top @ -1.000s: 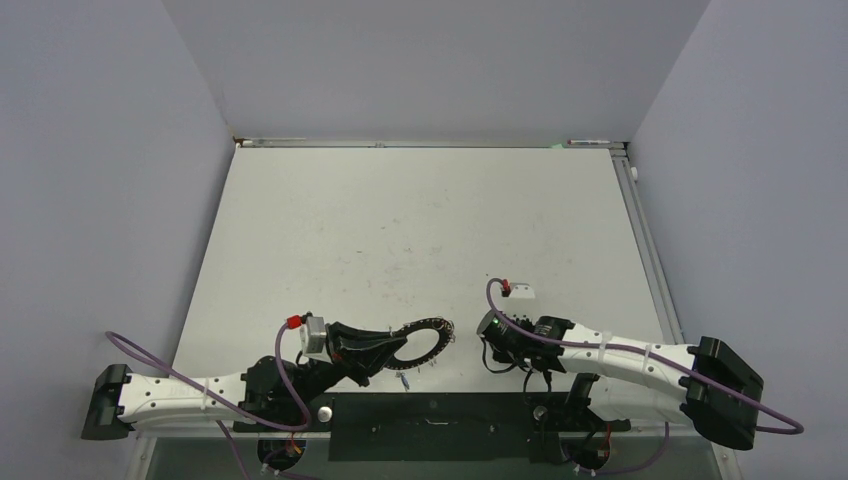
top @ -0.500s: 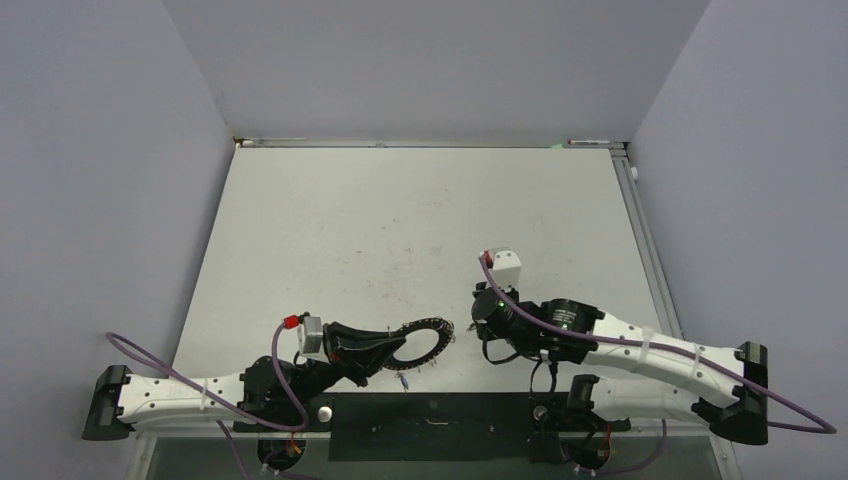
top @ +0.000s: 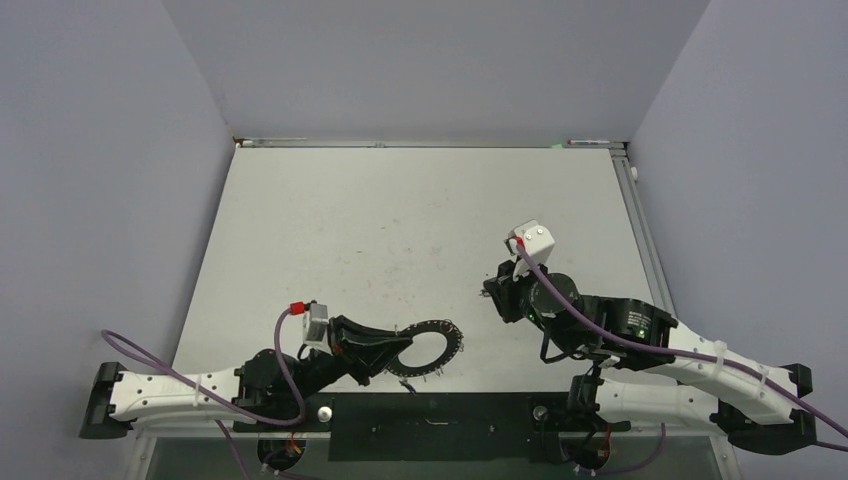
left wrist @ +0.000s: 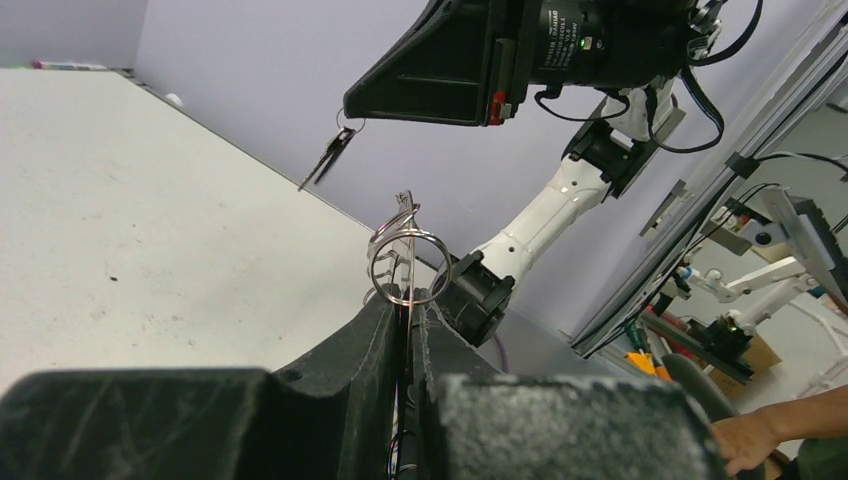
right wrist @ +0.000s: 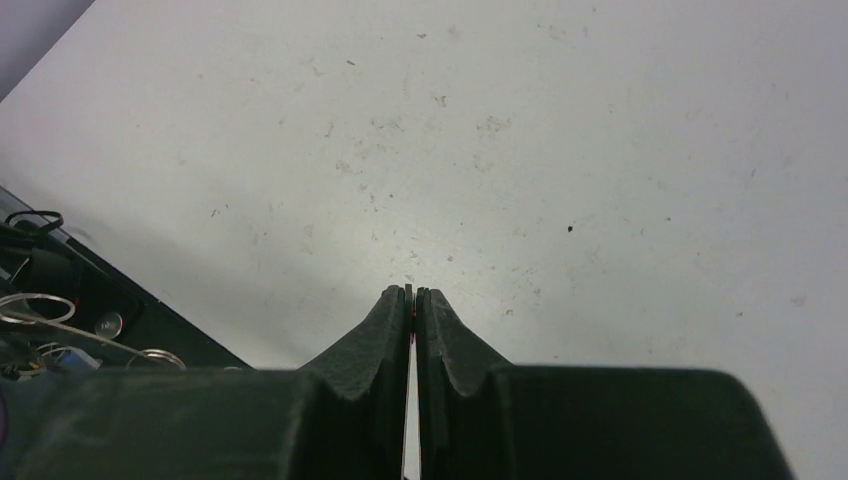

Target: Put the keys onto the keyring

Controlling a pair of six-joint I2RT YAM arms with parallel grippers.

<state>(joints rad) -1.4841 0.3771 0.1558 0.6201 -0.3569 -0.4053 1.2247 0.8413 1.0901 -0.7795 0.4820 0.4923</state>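
Right arm (top: 620, 335) has risen and swung away from the near edge since 1.0 s ago. Its wrist now sits farther out over the surface (top: 400, 220). Left arm and keyring (top: 453, 342) are nearly unchanged.

- Left pincer (left wrist: 410, 310): jaws closed tight on the keyring's rim. The ring stands up from the fingertips, edge-on to the left wrist camera, with 1 wire loop (left wrist: 408, 268) facing the lens.
- Right pincer (right wrist: 411, 294): jaws pressed together. The left wrist view shows the dark key (left wrist: 332, 152) hanging from its tip by a small silver loop. The key's long axis points down and slightly tilted.
- Blue key: a small blue piece among wire loops at the right wrist view's lower left. Cannot tell whether it is already on the ring.
- Key relation: the dark key hangs above the ring's upper edge and apart from it, with clear air between. From above, the right pincer lies to the right of the ring and farther from the arm bases.
- Judgement: the right arm carries the key, so it must come down and across toward the left pincer to meet a loop.
- Containers: none in view.
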